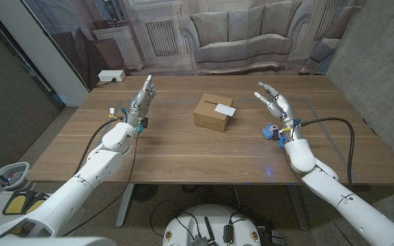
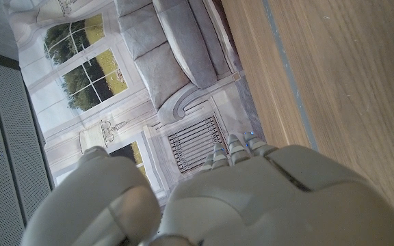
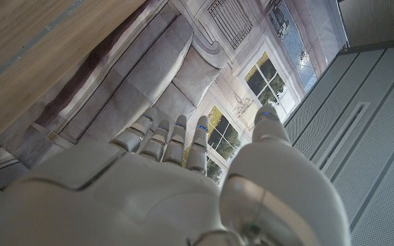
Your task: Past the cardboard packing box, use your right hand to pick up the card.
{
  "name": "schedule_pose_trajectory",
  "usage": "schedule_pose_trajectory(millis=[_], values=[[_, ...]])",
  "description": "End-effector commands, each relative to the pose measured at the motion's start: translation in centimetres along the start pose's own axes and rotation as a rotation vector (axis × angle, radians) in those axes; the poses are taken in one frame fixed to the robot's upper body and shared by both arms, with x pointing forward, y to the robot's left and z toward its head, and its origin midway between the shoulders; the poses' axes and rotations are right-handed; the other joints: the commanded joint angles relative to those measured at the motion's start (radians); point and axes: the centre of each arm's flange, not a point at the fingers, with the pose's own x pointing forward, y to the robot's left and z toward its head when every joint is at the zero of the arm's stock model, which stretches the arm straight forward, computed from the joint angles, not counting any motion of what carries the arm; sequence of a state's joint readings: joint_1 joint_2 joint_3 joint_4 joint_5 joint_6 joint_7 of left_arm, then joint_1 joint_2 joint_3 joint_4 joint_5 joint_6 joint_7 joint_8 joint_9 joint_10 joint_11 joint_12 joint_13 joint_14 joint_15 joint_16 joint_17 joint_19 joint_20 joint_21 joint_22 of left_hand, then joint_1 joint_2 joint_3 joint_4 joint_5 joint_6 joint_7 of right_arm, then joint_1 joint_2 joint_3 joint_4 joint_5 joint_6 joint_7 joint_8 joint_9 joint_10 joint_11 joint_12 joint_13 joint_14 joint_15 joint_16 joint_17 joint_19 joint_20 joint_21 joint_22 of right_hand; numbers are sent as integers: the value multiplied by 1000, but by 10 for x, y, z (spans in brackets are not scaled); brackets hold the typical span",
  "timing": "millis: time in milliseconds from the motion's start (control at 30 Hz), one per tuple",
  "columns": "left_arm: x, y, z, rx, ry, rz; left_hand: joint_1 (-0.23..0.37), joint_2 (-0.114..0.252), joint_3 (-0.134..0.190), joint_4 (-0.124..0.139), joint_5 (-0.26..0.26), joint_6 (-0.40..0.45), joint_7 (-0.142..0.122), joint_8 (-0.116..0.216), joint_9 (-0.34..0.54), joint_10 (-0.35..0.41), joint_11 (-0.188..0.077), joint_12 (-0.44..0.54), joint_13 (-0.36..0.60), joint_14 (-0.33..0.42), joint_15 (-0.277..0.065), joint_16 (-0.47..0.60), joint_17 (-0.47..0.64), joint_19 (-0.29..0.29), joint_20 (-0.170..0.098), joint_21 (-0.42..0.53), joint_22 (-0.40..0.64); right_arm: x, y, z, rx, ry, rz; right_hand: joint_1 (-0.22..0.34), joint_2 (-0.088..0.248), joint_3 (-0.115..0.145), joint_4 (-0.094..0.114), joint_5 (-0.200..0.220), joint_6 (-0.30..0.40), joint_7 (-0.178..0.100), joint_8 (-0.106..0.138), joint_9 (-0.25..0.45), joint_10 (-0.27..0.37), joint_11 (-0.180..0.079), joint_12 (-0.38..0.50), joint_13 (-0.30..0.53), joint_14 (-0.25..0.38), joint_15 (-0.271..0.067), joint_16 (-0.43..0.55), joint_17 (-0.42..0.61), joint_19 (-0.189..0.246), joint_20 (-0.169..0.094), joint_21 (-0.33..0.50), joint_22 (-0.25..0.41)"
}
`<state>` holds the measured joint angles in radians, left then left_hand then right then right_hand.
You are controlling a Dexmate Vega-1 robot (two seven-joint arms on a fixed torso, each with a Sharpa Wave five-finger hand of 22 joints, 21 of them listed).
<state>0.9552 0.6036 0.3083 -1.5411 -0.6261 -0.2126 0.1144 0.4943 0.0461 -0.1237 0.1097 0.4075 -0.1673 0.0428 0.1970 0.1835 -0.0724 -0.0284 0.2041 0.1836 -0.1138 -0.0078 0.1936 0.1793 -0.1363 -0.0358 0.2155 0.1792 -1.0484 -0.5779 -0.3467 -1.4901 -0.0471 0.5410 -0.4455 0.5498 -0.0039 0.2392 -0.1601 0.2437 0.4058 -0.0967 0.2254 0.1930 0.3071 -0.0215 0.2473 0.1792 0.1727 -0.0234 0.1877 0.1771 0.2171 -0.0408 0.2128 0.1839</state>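
Behind the wooden table (image 1: 183, 154) hangs a printed backdrop (image 1: 252, 34) of a pale sofa, tall windows and a radiator grille, and a white power strip (image 1: 111, 76) lies on the table's far left corner. Near the middle of the table sits a small cardboard box (image 1: 213, 113), turned a little askew. A white card (image 1: 224, 108) lies on the box's top, toward its right edge, with part of it reaching over that edge.

On the left side of the table, the left hand (image 1: 141, 96) is raised with its fingers straight and close together, pointing toward the far edge; it holds nothing. It is well apart from the box. In the left wrist view the back of this hand (image 2: 252, 198) shows with the fingertips reaching toward the backdrop.

To the right of the box, the right hand (image 1: 273, 101) is lifted above the table, fingers spread and slightly curled, empty and clear of both box and card. The right wrist view shows the back of this hand (image 3: 149, 191), fingers apart, with the table edge and backdrop beyond.
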Motion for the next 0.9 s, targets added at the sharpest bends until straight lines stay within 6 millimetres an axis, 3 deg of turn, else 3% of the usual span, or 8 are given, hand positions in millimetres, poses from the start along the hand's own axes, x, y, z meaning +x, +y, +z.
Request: schedule_pose_trajectory(millis=[33, 900], values=[[2, -4, -1, 5, 7, -6, 5, 2, -10, -1, 7, -9, 2, 3, 2, 2, -4, 4, 3, 1, 3, 0, 6, -6, -22, -2, 5, -1, 0, 3, -73, -35, -6, 15, -1, 5, 4, -1, 21, -12, 5, 5, 11, -5, -6, 4, 13, -6, 2, 1, 12, -47, 5, 3], [-1, -8, -6, -4, 6, 11, 11, 7, -16, -2, 7, -13, 0, -1, 2, -4, -8, 1, 3, -5, -8, -4, 6, -17, -17, -7, 5, 1, 1, 6, -199, -68, 18, 31, 0, 9, 5, 0, 18, -26, -2, 6, 24, -22, -7, 4, 31, -13, 3, 1, 29, -50, 8, 2]])
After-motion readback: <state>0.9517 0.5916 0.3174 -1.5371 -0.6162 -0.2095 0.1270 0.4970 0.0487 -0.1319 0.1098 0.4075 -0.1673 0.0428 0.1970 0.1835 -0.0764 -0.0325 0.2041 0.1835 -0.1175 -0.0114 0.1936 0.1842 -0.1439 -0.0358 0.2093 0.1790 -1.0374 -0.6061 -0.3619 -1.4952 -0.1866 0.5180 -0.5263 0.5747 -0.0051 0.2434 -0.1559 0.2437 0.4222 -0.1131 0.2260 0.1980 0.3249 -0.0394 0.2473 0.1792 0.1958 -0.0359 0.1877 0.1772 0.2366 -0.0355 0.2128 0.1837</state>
